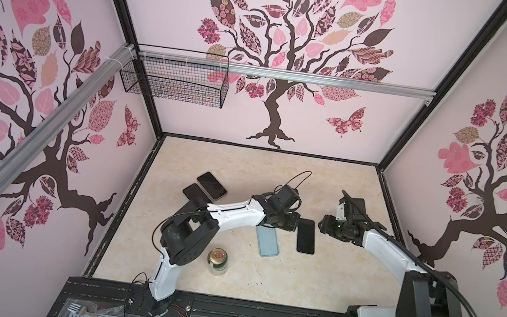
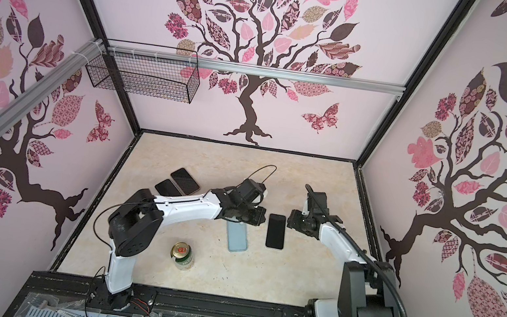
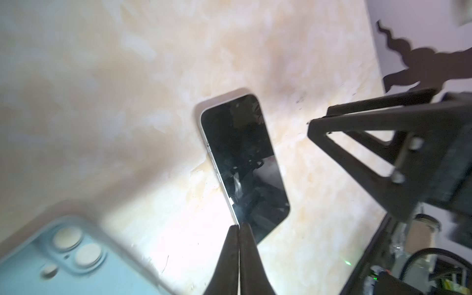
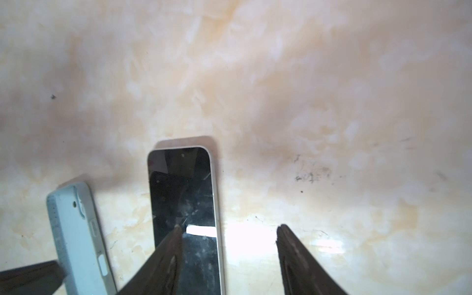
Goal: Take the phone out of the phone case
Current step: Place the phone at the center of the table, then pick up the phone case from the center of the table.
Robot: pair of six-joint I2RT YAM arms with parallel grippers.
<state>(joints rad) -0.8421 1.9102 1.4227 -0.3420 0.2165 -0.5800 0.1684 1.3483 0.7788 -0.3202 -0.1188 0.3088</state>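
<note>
The jaws of the left gripper (image 3: 239,226) are pressed together with nothing between them, their tips seen against one end of the phone (image 3: 242,158); whether they touch it cannot be told. The jaws of the right gripper (image 4: 229,226) stand spread and hold nothing: one finger (image 4: 168,258) shows over the phone's dark screen, the other over bare table beside it. The phone is out of its case and lies flat, screen up, near the middle of the marbled table (image 1: 327,185), a little toward the right edge. The light blue phone case (image 1: 267,241) lies just beside it on the side toward the left edge, apart from it by a narrow strip of table, with its far end under the left gripper in both top views. Two more dark phones (image 1: 211,185) lie side by side toward the far left corner. A green can with a gold top (image 1: 218,260) stands upright near the front edge, beside the left arm.
</note>
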